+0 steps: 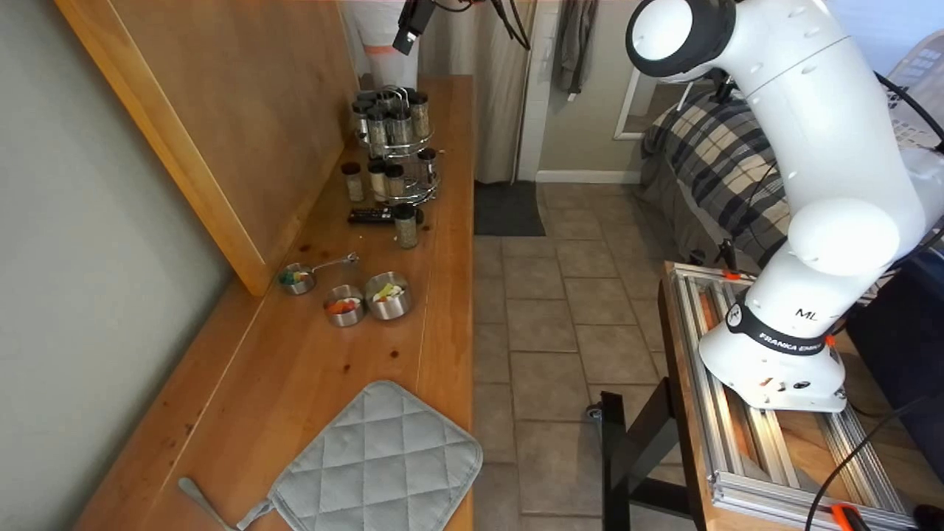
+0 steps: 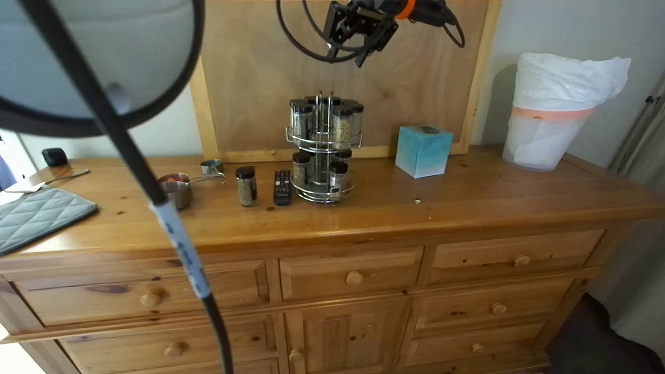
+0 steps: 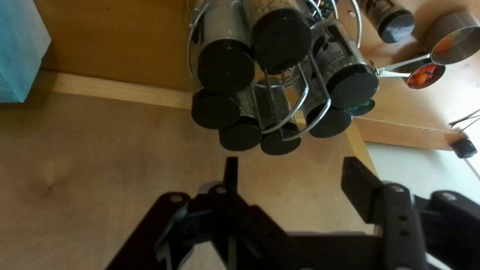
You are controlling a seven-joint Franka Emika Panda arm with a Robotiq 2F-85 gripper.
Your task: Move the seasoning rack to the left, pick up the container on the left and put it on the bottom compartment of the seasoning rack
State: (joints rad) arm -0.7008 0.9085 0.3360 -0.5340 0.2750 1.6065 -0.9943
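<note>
The seasoning rack, a two-tier chrome wire stand (image 2: 322,145), stands on the wooden dresser and holds several glass spice jars with black lids. The container, a single black-lidded glass jar (image 2: 247,189), is upright on the dresser to the left of the rack; another exterior view has this jar (image 1: 405,230) too. My gripper (image 2: 346,58) hangs above the rack, apart from it. In the wrist view the gripper (image 3: 291,159) has its fingers spread with nothing between them. Beyond the fingertips lie the rack's handle wires (image 3: 318,120) and jar lids; the container (image 3: 386,20) shows at upper right.
A black remote (image 2: 282,189) lies between the jar and rack. Metal measuring cups (image 1: 344,316) and a grey pot holder (image 1: 383,464) are farther along. A blue tissue box (image 2: 423,151) and a white bin (image 2: 545,132) stand right of the rack. A wooden panel (image 2: 249,93) rises behind.
</note>
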